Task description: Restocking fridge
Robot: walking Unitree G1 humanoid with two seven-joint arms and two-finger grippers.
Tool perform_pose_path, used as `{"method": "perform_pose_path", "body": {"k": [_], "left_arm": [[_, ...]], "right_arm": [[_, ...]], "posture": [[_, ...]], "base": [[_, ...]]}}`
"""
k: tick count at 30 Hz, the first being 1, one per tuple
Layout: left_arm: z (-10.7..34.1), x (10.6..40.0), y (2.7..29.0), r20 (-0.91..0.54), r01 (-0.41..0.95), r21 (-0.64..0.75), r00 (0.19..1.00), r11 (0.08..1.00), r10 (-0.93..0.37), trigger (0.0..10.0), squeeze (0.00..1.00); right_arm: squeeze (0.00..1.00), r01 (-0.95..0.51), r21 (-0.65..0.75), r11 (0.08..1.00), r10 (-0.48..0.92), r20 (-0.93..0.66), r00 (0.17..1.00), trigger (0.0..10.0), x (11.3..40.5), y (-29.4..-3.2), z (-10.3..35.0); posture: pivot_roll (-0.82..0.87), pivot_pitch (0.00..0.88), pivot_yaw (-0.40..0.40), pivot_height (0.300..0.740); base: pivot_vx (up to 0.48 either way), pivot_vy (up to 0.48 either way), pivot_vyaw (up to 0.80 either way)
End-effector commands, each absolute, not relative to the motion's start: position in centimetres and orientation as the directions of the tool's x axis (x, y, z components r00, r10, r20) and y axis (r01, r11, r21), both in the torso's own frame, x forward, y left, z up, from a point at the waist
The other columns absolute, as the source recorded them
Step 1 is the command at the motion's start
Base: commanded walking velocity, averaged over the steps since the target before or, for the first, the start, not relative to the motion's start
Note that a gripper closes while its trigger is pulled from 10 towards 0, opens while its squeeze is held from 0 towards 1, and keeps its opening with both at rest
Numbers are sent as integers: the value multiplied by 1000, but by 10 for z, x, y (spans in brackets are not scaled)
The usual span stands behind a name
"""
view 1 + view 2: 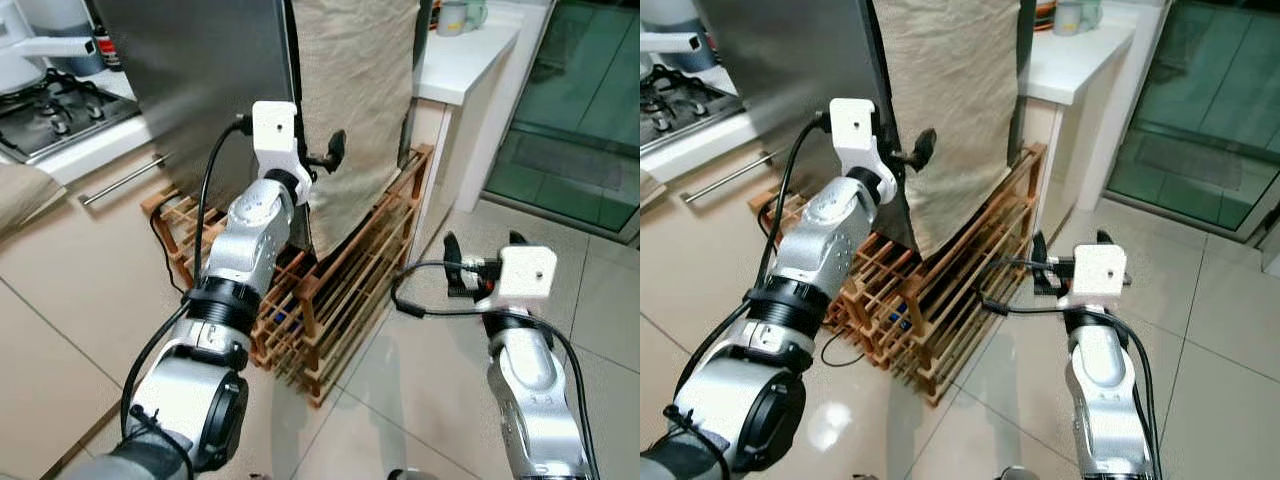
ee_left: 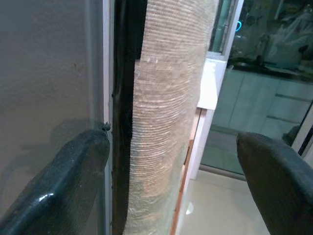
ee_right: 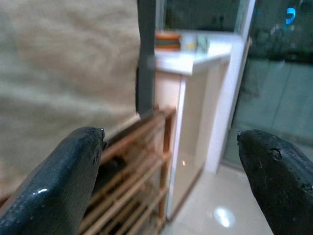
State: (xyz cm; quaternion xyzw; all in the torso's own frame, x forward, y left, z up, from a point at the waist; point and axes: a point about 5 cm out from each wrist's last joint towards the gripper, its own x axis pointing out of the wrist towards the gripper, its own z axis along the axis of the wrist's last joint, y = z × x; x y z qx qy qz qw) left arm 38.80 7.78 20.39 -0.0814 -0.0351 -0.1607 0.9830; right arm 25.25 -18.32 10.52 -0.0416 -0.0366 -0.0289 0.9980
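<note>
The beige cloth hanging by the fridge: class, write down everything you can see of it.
The cloth is beige and coarsely woven, like linen or burlap, with faint creases. It hangs straight down beside the grey fridge door, its lower edge reaching the wooden rack on the floor. The left claw is open close against its edge, not gripping it.

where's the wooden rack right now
The wooden rack stands on the tiled floor at centre of the head views, under the hanging beige cloth, between the steel fridge door and the white counter.
</note>
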Motion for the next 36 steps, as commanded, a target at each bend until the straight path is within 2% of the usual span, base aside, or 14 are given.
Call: {"method": "perform_pose_path", "body": {"k": [1,10,17,19,20,22,23,25,29,30,31,34,35,36], "left_arm": [[208,390,78,101,327,-139,944,935,-315,10000,0],[212,397,66,109,350,-154,935,924,-336,10000,0],[222,399,47,149,470,-213,882,856,-447,10000,0],[222,393,27,167,582,-258,813,771,-558,10000,0],[223,387,7,186,660,-277,750,698,-635,10000,0],[225,382,-3,204,695,-283,717,661,-667,10000,0],[225,376,-17,218,729,-301,680,615,-700,10000,0],[226,353,-59,267,830,-317,542,458,-797,10000,0],[228,338,-81,301,876,-325,453,356,-839,10000,0],[227,318,-104,328,914,-335,341,229,-881,10000,0],[227,318,-104,328,914,-335,341,229,-881,10000,0],[232,296,-127,377,935,-346,215,78,-901,10000,0],[232,296,-127,377,935,-346,215,78,-901,10000,0],[243,282,-138,435,943,-329,107,-47,-894,10000,0]], "right_arm": [[0,59,-70,996,-53,87,995,10000,251,-180,110],[0,69,-69,995,-66,50,997,10000,236,-182,107],[0,83,-70,994,-79,55,995,10000,234,-184,112],[0,86,-70,994,-83,52,995,10000,231,-184,112],[0,89,-70,994,-86,46,995,10000,229,-185,111],[0,90,-70,993,-87,43,995,10000,228,-185,110],[0,91,-68,994,-88,38,995,10000,227,-184,109],[0,92,-63,994,-91,18,996,10000,221,-182,105],[0,97,-62,993,-97,2,995,10000,214,-181,101],[0,119,-68,991,-121,-29,992,10000,204,-185,95],[0,119,-68,991,-121,-29,992,10000,204,-185,95],[0,138,-79,987,-144,-69,987,10000,193,-190,86],[0,138,-79,987,-144,-69,987,10000,193,-190,86],[0,139,-83,987,-145,-77,986,10000,191,-191,85]], "posture": [[-145,0,96,740],[-152,0,104,740],[-173,0,114,740],[-174,0,120,740],[-175,0,119,740],[-177,0,122,740],[-174,0,123,740],[-194,0,134,740],[-208,0,144,740],[-224,0,146,740],[-224,0,146,740],[-239,0,145,740],[-239,0,145,740],[-245,0,144,740]], "base": [[0,0,0],[0,0,0],[0,0,0],[0,0,0],[0,0,0],[0,0,0],[0,0,0],[0,0,0],[0,0,0],[0,0,0],[0,0,0],[0,0,0],[0,0,0],[0,0,0]]}}
